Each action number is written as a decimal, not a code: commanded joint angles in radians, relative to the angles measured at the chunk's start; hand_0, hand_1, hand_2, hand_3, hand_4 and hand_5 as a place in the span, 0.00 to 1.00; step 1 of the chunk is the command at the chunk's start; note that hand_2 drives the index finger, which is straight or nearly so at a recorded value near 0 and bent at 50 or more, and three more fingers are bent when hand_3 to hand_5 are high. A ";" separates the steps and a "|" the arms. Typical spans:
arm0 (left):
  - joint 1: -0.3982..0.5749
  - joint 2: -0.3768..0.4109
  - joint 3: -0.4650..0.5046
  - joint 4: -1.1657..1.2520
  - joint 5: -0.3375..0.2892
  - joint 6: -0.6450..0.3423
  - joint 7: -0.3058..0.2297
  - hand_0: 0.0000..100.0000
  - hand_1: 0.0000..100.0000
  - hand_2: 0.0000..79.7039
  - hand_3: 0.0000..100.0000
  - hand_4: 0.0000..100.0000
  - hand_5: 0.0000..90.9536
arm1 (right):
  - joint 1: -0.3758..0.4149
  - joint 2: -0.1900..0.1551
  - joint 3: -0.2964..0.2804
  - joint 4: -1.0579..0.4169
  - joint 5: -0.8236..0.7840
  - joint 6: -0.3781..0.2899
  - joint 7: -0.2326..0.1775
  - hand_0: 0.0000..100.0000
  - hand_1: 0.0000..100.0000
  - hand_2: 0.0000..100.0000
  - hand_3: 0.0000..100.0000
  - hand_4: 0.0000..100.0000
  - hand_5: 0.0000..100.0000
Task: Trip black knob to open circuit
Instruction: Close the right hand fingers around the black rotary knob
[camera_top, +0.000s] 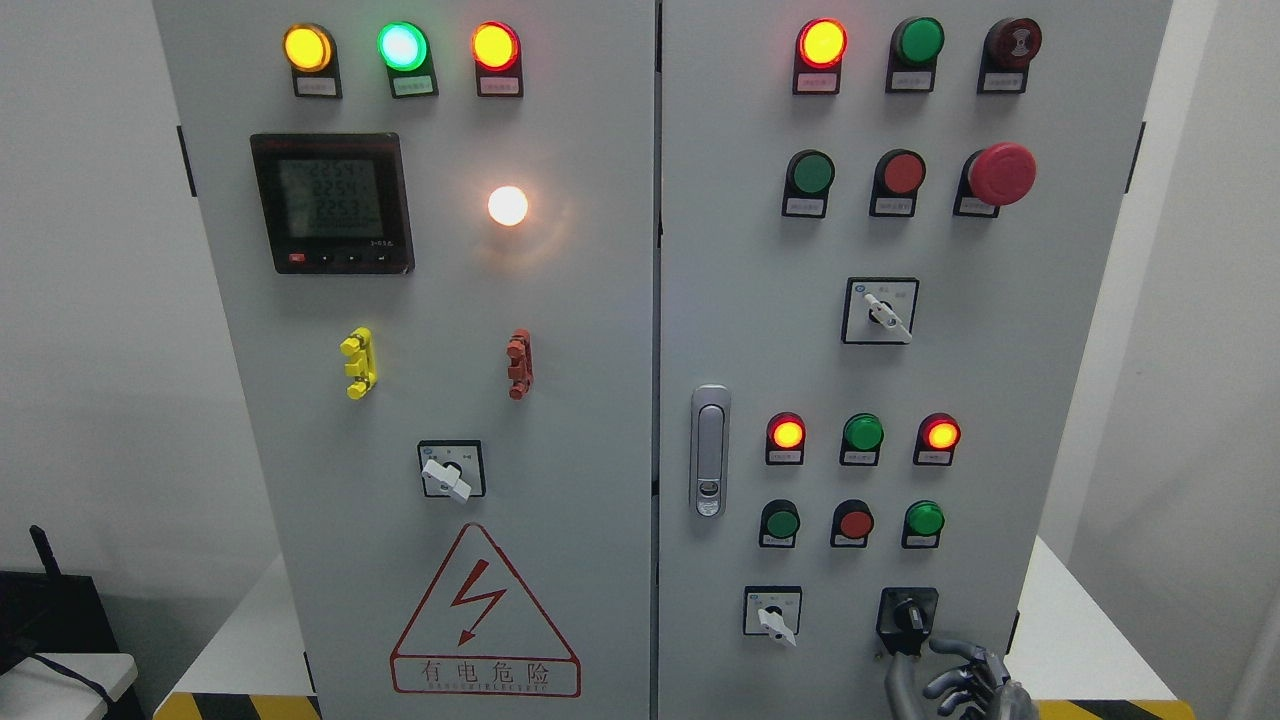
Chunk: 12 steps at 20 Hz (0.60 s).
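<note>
The black knob (908, 613) is mounted on a black square plate at the lower right corner of the right cabinet door (1050, 380), just right of a white selector switch (773, 616). The right robot hand (958, 680) is seen just below and slightly right of it, rising from the bottom edge of the door; its fingers (962, 650) are loosely curled and nothing is held, the uppermost finger lying near the plate's lower right corner, whether touching cannot be told. The knob is judged not yet gripped. From here, the knob could be missed and the plate edge pushed instead, since the hand sits low and off to the right. A shallow pinch could slip off the small pointer as it is turned. The neighbouring white selector could be nudged if the hand drifts left. The left robot hand is not seen.
</note>
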 joint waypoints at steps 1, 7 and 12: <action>-0.008 0.000 0.000 0.000 -0.032 0.000 0.001 0.12 0.39 0.00 0.00 0.00 0.00 | -0.011 0.001 0.008 0.006 0.001 0.001 0.001 0.33 0.76 0.44 0.80 0.89 0.97; -0.008 0.000 0.000 0.000 -0.034 0.000 0.001 0.12 0.39 0.00 0.00 0.00 0.00 | -0.012 0.001 0.006 0.011 0.003 0.005 0.001 0.31 0.78 0.46 0.80 0.89 0.97; -0.008 0.000 0.000 0.000 -0.034 0.000 0.001 0.12 0.39 0.00 0.00 0.00 0.00 | -0.017 0.001 0.005 0.017 0.004 0.005 0.001 0.29 0.80 0.47 0.81 0.90 0.97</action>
